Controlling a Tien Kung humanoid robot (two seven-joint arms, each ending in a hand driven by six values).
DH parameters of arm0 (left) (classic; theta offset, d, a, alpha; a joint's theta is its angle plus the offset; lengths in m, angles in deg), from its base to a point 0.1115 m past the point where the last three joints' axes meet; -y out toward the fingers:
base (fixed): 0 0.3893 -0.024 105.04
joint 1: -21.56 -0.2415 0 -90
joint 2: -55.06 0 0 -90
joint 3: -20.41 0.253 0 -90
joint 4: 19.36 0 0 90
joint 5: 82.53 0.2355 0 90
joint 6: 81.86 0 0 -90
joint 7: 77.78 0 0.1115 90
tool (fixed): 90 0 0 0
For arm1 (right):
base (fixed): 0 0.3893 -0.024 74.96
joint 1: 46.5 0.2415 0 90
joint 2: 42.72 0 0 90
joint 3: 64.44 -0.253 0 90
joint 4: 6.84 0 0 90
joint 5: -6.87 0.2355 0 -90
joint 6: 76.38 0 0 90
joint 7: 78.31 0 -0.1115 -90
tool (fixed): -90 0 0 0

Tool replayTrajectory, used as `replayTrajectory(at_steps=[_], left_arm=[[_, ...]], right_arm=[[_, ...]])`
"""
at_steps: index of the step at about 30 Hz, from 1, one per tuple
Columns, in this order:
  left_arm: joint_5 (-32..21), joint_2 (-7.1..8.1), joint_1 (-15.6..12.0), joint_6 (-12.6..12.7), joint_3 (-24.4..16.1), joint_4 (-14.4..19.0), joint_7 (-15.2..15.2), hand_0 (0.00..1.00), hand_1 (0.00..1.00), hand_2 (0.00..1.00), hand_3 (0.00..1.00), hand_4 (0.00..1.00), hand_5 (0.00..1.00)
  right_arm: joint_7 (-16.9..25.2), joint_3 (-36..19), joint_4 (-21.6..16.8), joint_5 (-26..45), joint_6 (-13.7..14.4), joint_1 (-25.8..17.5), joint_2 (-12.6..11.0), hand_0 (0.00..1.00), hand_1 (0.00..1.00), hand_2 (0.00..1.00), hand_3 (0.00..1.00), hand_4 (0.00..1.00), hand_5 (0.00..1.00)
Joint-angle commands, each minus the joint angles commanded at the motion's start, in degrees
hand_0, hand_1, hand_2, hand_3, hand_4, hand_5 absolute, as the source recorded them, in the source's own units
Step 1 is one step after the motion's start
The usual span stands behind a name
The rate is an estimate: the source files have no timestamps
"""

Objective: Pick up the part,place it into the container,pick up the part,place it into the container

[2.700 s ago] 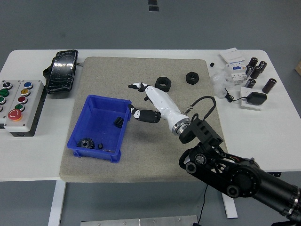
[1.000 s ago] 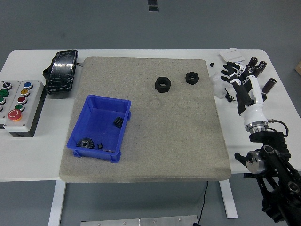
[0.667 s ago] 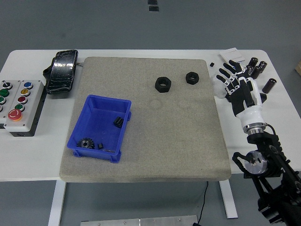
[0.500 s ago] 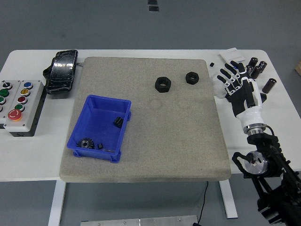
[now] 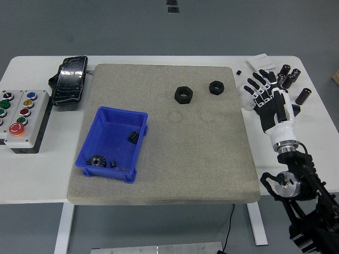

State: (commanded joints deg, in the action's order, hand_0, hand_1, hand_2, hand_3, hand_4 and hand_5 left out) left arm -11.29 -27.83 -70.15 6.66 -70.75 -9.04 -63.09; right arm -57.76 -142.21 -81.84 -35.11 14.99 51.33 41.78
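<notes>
A blue bin (image 5: 112, 143) sits at the left of the grey mat (image 5: 190, 153). Inside it lie a small black part (image 5: 133, 136), a black gear (image 5: 96, 160) and small black pieces. Two black nuts rest on the mat's far part: a larger one (image 5: 183, 94) and a smaller one (image 5: 216, 87). My right hand (image 5: 263, 93) is open with fingers spread, empty, over the table's right side beyond the mat, far from both nuts. The left arm is out of view.
A grey button box (image 5: 20, 119) and a black pedal (image 5: 70, 80) lie at the left. Black cylinders (image 5: 291, 79), a white box (image 5: 262, 64) and a black adapter with cable crowd the far right, just behind my right hand.
My right hand pulled back from beside the blue bin to the table's right side, then turned palm out with its fingers still open. In the last half second it barely moved.
</notes>
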Motion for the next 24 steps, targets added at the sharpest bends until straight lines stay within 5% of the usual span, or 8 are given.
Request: replayTrajectory(at_steps=[8, 18, 24], left_arm=[[0.06, -0.11, -0.09, -0.08, -0.02, 0.0, 0.09, 0.625, 0.571, 0.569, 0.65, 0.632, 0.386], [-0.33, 0.34, -0.24, -0.1, 0.26, 0.0, -0.06, 0.624, 0.569, 0.568, 0.648, 0.63, 0.384], [-0.51, 0.19, -0.33, -0.09, 0.33, 0.0, -0.11, 0.624, 0.569, 0.567, 0.646, 0.627, 0.381]], right_arm=[[0.5, -0.13, -1.12, -1.03, 0.22, 0.13, -0.22, 0.683, 0.698, 0.694, 0.663, 0.864, 0.581], [-10.37, 0.14, -8.37, -20.93, 13.49, 0.7, -1.07, 0.691, 0.702, 0.695, 0.658, 0.824, 0.541], [-11.8, 3.33, -9.09, -31.0, 20.38, 0.66, -1.34, 0.687, 0.702, 0.697, 0.657, 0.819, 0.538]])
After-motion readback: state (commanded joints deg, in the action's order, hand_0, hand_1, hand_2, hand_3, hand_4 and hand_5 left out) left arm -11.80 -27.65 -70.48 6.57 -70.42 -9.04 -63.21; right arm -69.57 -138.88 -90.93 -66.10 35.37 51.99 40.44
